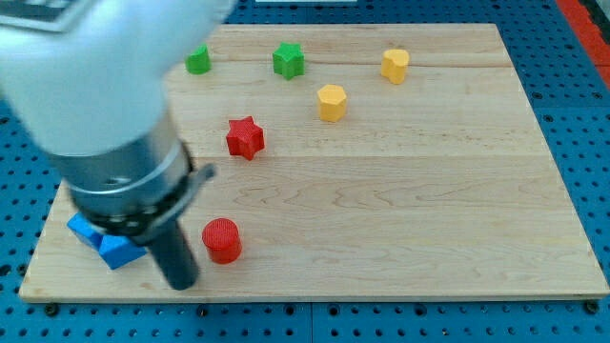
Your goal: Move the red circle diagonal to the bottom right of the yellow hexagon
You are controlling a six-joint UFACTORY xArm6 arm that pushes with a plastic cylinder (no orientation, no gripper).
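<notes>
Red circle [222,239] sits near the view's bottom on the wooden table [429,210], with my tip [181,283] just to its left — no jaws on this rod, so none show. Blue blocks [103,240] lie beside the rod at the left. Farther up stands a red star [245,137], then the yellow hexagon [331,102] — well apart from the circle, toward the top right.

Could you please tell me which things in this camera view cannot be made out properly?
- Blue blocks: partly hidden behind the arm; number and shapes unclear.
- My tip: blurred, left of the red circle; contact with it cannot be judged.
- Green block at the view's top: partly covered by the arm, shape unclear.
</notes>
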